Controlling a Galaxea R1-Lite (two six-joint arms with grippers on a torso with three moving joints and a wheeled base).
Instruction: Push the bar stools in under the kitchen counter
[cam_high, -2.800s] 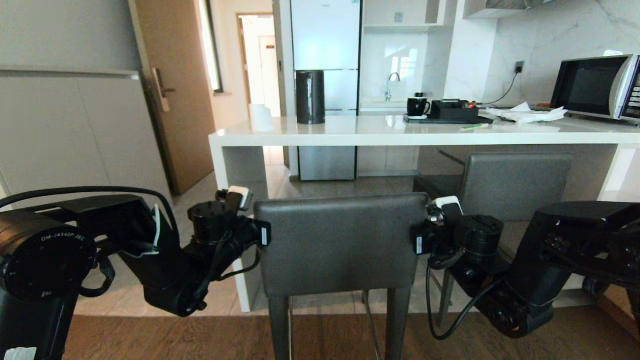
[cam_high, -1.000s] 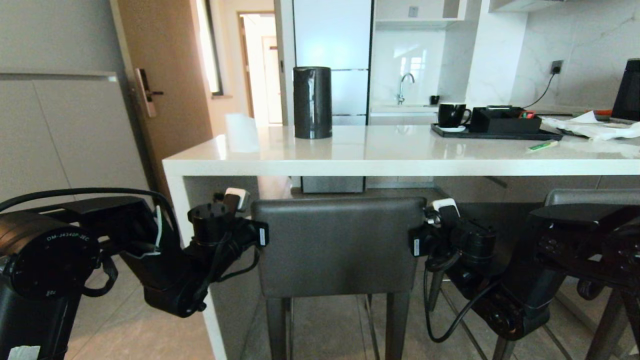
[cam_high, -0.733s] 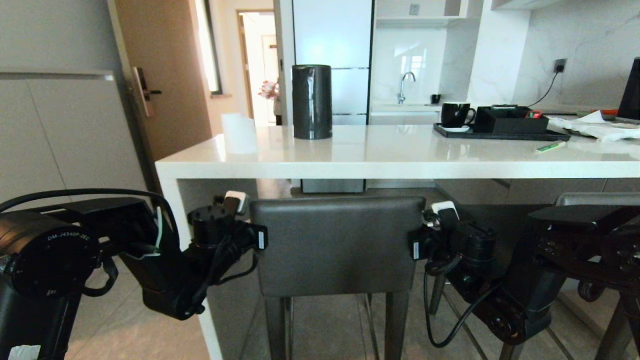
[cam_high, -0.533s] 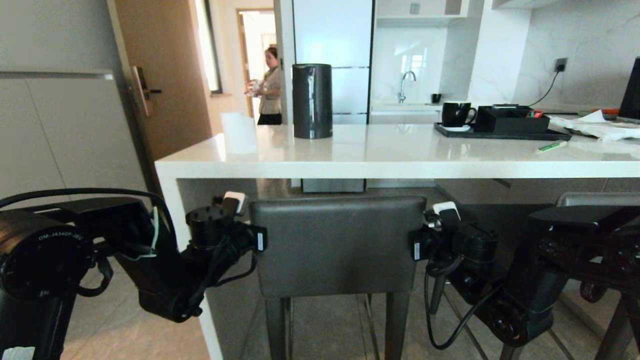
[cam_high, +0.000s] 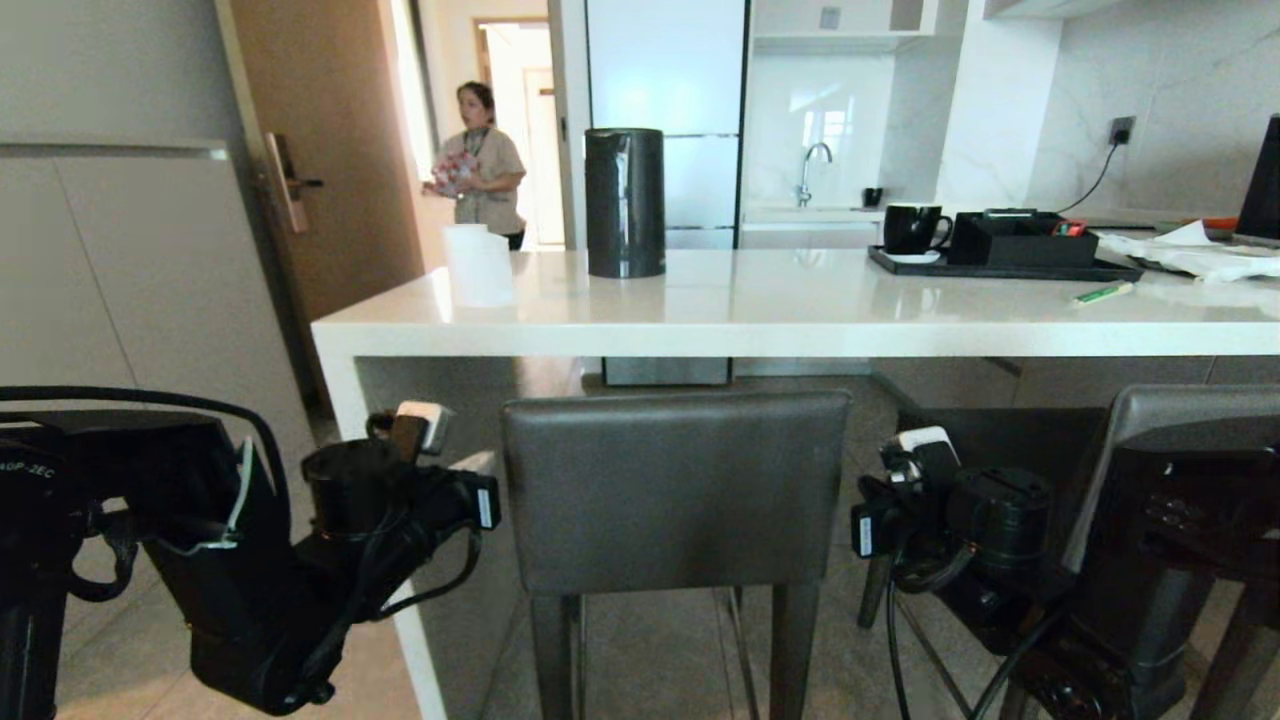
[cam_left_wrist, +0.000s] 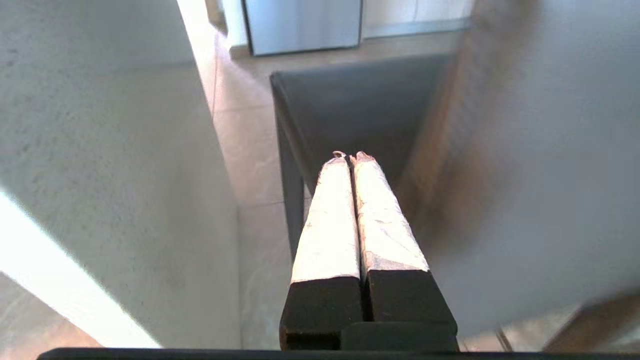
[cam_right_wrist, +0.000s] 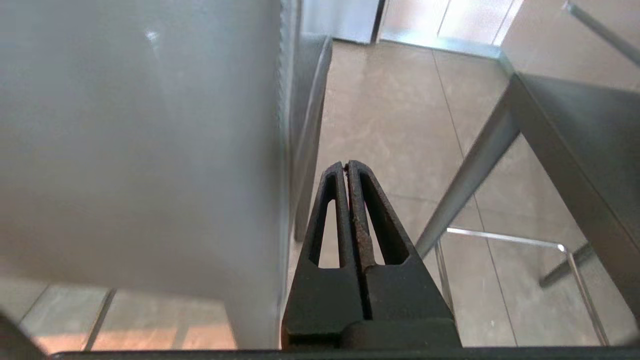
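On either side of the near stool's backrest, the left end effector and the right end effector sit closed and empty, both clear of it. That stool stands at the bench edge, its seat underneath. The second stool stands to its right.

The near bar stool stands before the kitchen counter, between the left gripper and right gripper; the second stool stands right.
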